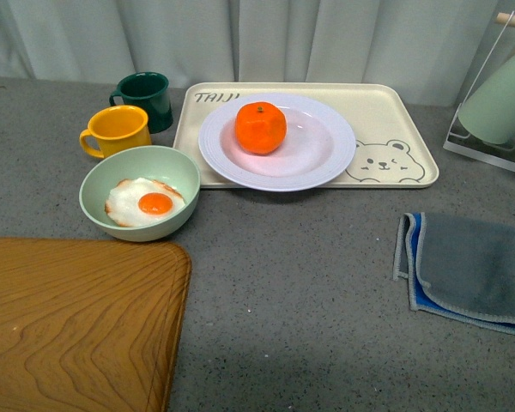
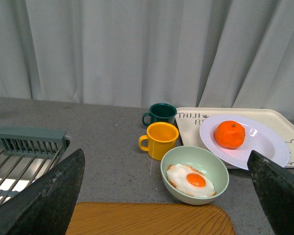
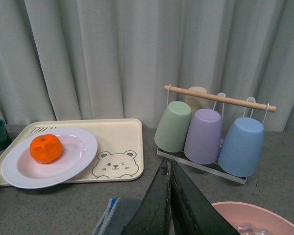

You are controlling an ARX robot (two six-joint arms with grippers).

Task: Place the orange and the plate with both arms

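Left fingers [image 2: 161, 196] spread, right fingers [image 3: 169, 205] closed; orange [image 1: 260, 127] on plate [image 1: 313, 159].

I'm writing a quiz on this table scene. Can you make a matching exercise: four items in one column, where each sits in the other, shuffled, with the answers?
Things:
1. orange
2. fried egg
3. plate
4. folded cloth

Places:
A. on the bear tray
B. on the bare counter
C. on the white plate
D. in the pale green bowl

Pairs: 1-C, 2-D, 3-A, 4-B
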